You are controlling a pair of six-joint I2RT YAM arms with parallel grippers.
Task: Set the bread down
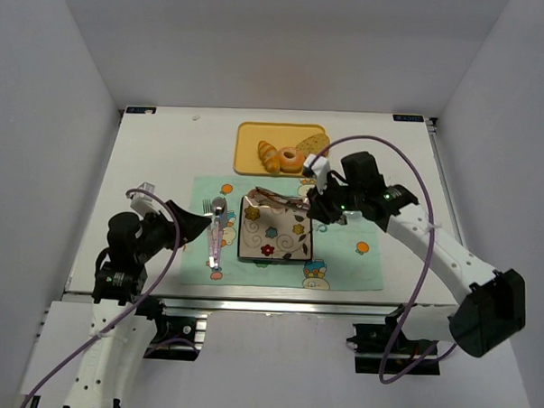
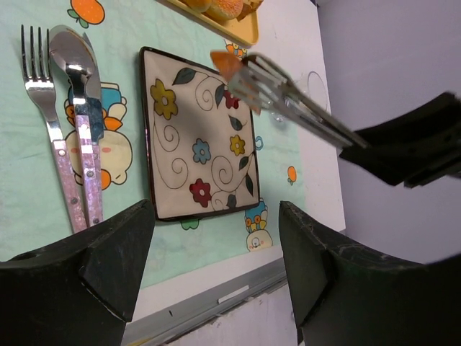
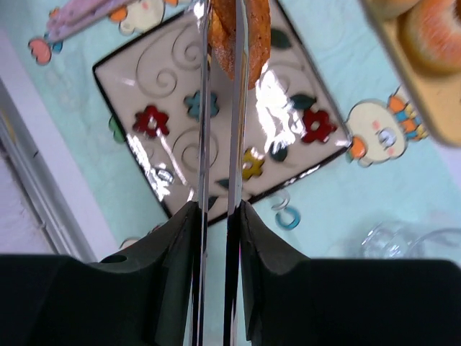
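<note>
Clamped on steel tongs (image 3: 204, 130), the right gripper (image 3: 217, 213) poises the oval orange-brown bread (image 3: 241, 36) over the floral square plate (image 3: 144, 86), eleven-o'clock corner, for release (left gripper (image 2: 216, 245) gapes empty).

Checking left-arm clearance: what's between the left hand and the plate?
The fork and spoon, side by side on the placemat, sit between the left hand and the plate, as the top view shows.
</note>
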